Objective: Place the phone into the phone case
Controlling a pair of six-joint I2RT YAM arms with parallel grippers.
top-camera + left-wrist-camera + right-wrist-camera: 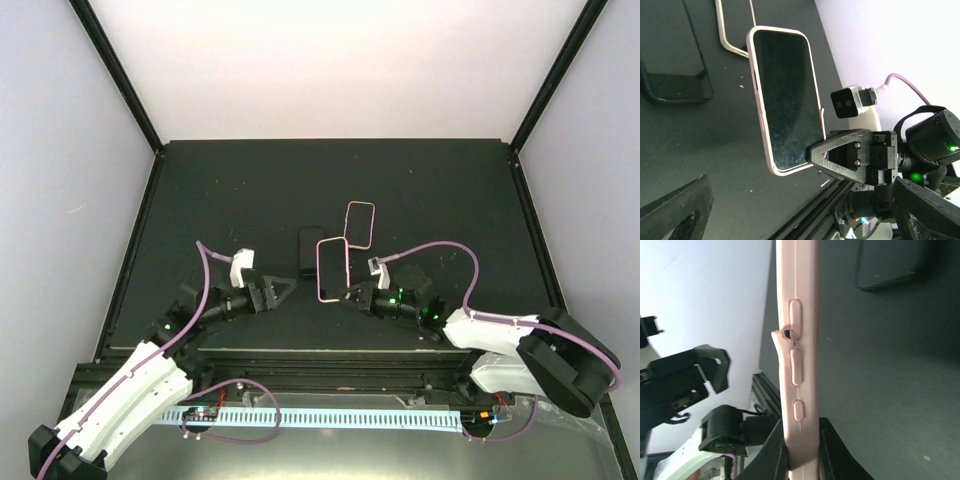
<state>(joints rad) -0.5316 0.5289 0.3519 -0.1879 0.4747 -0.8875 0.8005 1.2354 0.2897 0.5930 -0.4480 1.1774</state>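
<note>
— What is your right hand holding?
— My right hand (801, 442) is clamped tight on the near end of the pink case (331, 270), with a finger (770, 455) pressed to each broad face. The case's far end is lifted off the worktop (220, 190). A glossy, smudged dark face fills the frame, like the screen of a phone seated in it, but I cannot tell for sure.

— And your left?
— My left hand (278, 292) is spread wide and holds nothing. It sits just left of the case without touching it, fingers pointing toward it.

— Anything on the case's edge?
— Three raised button covers run in a row along the side. A small torn flap sticks out between the two farthest from my fingers.

— What else is on the worktop?
— A black slab (311, 250) lies flat just left of the held case's far end. A second pink case (359, 225) lies flat just beyond it, to the far right.
</note>
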